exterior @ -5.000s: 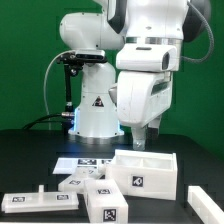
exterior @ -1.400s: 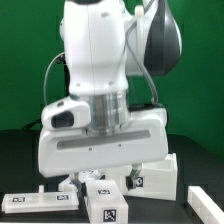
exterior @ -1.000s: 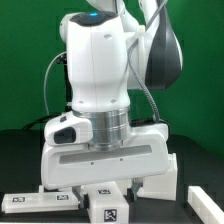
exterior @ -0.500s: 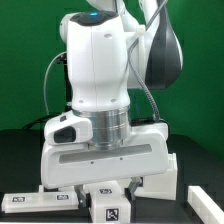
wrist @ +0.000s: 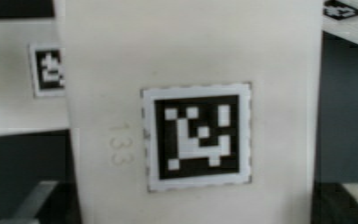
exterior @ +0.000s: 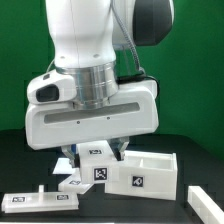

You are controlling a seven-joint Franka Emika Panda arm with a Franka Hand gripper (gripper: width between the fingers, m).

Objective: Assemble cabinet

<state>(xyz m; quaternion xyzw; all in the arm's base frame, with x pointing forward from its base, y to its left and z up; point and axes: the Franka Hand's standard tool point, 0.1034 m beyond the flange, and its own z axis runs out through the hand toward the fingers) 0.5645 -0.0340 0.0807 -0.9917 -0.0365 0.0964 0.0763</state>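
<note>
Largest in the exterior view: the Franka arm [exterior: 95,60], wrist pointed straight down over the dark tabletop [exterior: 20,165]. Next in size: the cabinet box [exterior: 150,172], resting open side up toward the exterior view's right, one tag on the near wall, nothing fitted to it yet as far as can be seen. Beneath the wrist: jaws apparently holding a thick white block [exterior: 98,168] by its long sides. In the wrist view, pale grey finger tips at the lower corners, that block between them, tag turned toward the camera. Held level, just beside the box on the exterior view's left. Contact with the tabletop underneath: impossible to tell. Smaller again: a flat loose panel [exterior: 38,200] lying at the exterior view's lower left, well apart from the box. Smallest: the corner of a further white piece [exterior: 206,196] at the lower right edge. Judged from all this: early in the assembly. Done, apparently, only the grasp of one block. Left to do: carrying that block to the box, lining it up, seating it, then the same for the loose pieces on the tabletop. Likely main demand of the next move: keeping the block square to the box wall during the approach.
</note>
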